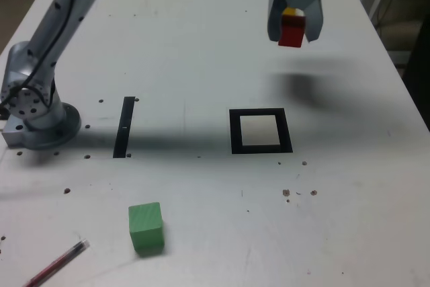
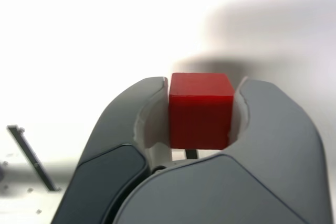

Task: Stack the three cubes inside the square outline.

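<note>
The red cube (image 1: 291,33) is up in the air, well above the desk (image 1: 181,38), clamped between the fingers (image 2: 281,135). In the wrist view the fingers are closed in on two opposite sides of it, with no room left beyond the cube's own width. The exterior view also shows a patch of yellow (image 1: 289,12) just above the red, between the fingers; whether that is the yellow cube, and whether it too is gripped, cannot be told, and no yellow cube shows anywhere else.

Off to one side of the raised cube lies the black square outline (image 1: 287,132), its pale centre bare. The green cube (image 1: 146,226) sits on the desk outside it, toward the exterior view's lower left, well apart from both the outline and the thin black strip (image 1: 124,128).

The step in hand looks like carrying the red cube to the outline, with no stack begun there. The next move likely calls for bringing it over the pale centre, lowering it level until it rests flat, and only then parting the fingers. Letting go too high could tip it or send it across the border.
</note>
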`<state>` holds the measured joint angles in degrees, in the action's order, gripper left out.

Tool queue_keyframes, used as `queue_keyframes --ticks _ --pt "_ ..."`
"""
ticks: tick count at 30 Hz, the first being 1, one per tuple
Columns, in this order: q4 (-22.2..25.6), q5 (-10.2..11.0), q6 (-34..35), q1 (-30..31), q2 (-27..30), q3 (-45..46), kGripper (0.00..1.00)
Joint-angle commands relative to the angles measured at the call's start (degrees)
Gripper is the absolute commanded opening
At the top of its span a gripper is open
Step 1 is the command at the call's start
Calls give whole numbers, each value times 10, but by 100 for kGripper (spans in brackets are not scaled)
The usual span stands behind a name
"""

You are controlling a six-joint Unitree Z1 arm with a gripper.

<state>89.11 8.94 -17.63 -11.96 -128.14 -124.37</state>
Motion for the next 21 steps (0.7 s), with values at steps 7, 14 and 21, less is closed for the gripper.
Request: queue_keyframes --ticks 7,14,21 --pt "-119 -35 88 63 127 243 26" --pt "-190 -56 130 103 151 349 26" --pt "-231 -54 155 137 146 411 26"
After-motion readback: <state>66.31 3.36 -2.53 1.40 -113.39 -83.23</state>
